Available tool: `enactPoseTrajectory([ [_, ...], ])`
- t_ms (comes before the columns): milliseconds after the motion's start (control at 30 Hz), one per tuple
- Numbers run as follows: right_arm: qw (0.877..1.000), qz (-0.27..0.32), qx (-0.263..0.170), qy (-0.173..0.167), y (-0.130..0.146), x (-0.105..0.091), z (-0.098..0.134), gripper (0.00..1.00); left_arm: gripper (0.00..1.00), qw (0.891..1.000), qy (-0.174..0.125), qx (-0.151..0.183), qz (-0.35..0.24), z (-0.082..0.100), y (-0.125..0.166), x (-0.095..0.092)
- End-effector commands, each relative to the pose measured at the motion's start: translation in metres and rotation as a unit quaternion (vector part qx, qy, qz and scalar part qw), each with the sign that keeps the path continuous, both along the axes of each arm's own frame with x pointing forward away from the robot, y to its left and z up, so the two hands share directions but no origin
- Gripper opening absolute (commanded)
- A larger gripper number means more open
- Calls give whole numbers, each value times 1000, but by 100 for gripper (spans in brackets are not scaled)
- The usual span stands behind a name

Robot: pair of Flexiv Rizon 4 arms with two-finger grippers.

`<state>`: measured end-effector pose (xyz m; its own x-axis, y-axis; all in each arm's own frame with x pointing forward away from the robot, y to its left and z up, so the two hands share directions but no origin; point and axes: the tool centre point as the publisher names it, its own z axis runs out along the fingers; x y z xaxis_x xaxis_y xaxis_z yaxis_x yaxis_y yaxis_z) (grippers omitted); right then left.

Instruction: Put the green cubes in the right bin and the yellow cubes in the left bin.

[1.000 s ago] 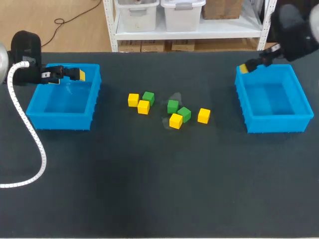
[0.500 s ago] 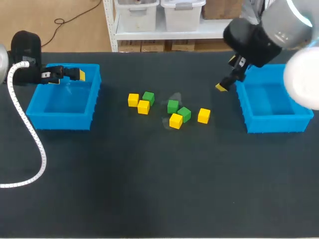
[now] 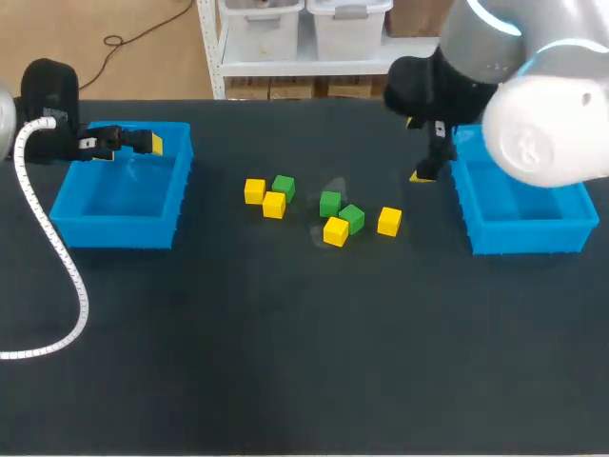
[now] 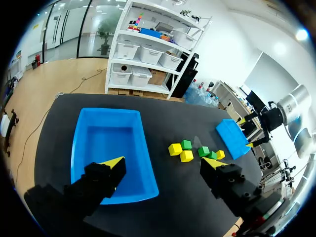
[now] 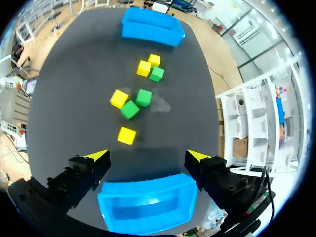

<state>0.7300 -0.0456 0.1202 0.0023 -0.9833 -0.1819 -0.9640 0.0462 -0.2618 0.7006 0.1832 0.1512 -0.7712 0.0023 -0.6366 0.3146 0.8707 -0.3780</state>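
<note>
Nothing is sorted yet: the green cubes (image 3: 330,203) and yellow cubes (image 3: 335,230) are all left mid-tabletop between left bin (image 3: 114,234) and right bin (image 3: 529,237), with left gripper (image 4: 163,164) and right gripper (image 5: 148,156) held wide open, empty

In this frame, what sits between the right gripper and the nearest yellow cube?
Nothing. The right wrist view shows only bare black table between the right gripper and the yellow cube just ahead of it.
</note>
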Motion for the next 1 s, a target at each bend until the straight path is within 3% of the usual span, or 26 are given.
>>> enactPoseTrajectory([
  [33,998,-50,-6,-26,14,9,-12,100,100,1000,-3,-4,-2,-1,2,-1],
  [400,993,-107,58,-7,46,23,-27,100,100,1000,-3,-4,-2,-1,2,-1],
  [600,991,-105,79,8,71,23,-34,100,100,1000,-3,-4,-2,-1,2,-1],
  [1000,983,-107,121,82,113,25,-63,100,100,1000,-3,-4,-2,-1,2,-1],
])
